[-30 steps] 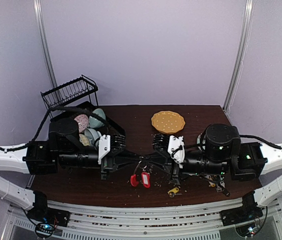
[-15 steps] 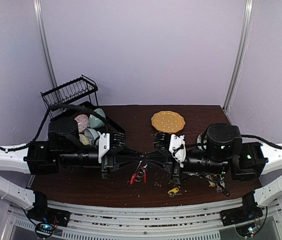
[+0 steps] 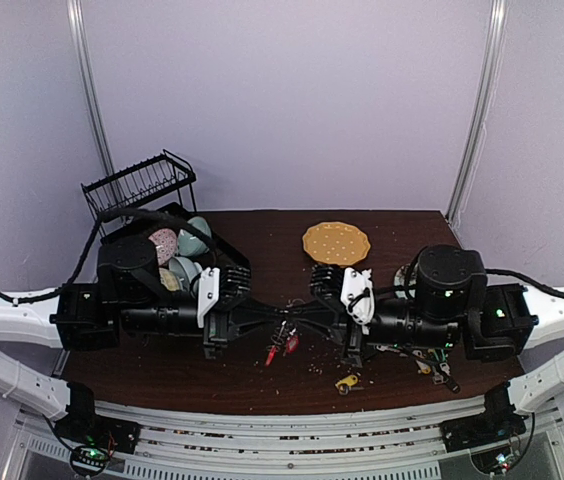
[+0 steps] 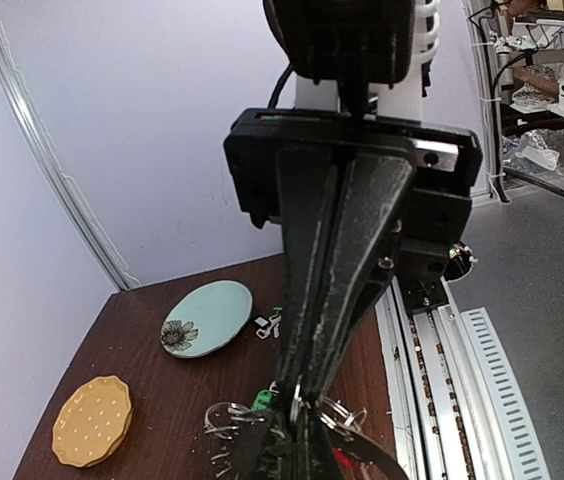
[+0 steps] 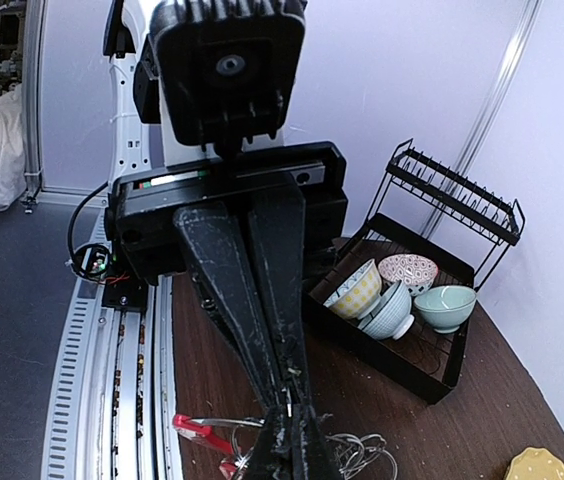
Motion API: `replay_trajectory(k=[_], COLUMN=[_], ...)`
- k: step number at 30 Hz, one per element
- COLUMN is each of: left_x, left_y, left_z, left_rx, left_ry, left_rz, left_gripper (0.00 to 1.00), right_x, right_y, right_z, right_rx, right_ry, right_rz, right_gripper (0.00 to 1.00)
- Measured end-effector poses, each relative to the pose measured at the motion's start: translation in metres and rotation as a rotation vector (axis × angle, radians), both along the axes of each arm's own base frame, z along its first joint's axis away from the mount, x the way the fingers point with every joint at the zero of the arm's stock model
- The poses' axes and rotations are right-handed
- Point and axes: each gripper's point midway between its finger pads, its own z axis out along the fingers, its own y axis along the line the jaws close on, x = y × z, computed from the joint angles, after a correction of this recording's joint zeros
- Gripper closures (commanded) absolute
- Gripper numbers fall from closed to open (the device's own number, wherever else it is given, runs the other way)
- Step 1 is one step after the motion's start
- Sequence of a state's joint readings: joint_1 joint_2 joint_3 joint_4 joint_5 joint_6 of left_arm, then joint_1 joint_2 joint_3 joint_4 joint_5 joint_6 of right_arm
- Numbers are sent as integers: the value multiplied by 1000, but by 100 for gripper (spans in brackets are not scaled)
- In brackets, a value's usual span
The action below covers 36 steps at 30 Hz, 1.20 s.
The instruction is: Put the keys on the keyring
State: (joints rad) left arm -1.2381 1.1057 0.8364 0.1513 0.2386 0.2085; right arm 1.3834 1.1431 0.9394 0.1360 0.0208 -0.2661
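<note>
My two grippers meet tip to tip above the table's front middle. The left gripper (image 3: 278,319) (image 4: 300,396) is shut on a silver loop of the keyring (image 3: 280,346). The ring's red arc (image 5: 197,432) and loops (image 4: 347,415) hang below the tips. The right gripper (image 3: 298,317) (image 5: 287,398) is shut on a thin silver piece, apparently a key. A green tag (image 4: 258,399) sticks out beside its tips. A yellow-tagged key (image 3: 345,382) lies near the front edge. More keys (image 3: 432,367) lie under the right arm, and they show in the left wrist view (image 4: 267,322).
A black dish rack (image 3: 152,215) with several bowls (image 5: 402,290) stands at the back left. A round yellow dotted plate (image 3: 336,243) sits at the back middle. A teal flowered plate (image 4: 207,318) lies near the right arm. Crumbs litter the front of the table (image 3: 262,250).
The grippers have hardly moved, and their tips still meet. The keyring's red parts have risen and swung in under the tips. The yellow-tagged key has not moved.
</note>
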Motion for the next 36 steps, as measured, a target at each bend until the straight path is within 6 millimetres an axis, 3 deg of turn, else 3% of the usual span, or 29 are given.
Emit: replay_trajectory(k=[3, 8, 13, 20, 24, 36], left_x=[-1, -3, -20, -39, -57, -66], left_y=[1, 8, 23, 32, 29, 25], left_z=[0, -1, -5, 6, 4, 9], left_rx=[-9, -7, 22, 40, 56, 53], left_ry=[-19, -143, -412, -704, -805, -861], left_rz=[3, 46, 54, 43, 8, -7], left_gripper=[100, 100, 100, 100, 100, 100], right_x=[0, -1, -7, -14, -15, -14], right_y=[0, -6, -21, -38, -41, -34], right_z=[0, 2, 19, 44, 38, 9], right_rx=[1, 13, 70, 152, 150, 77], right_ry=[0, 6, 13, 55, 87, 169], right_rz=[1, -4, 30, 100, 115, 128], right_gripper=[72, 57, 54, 52, 52, 49])
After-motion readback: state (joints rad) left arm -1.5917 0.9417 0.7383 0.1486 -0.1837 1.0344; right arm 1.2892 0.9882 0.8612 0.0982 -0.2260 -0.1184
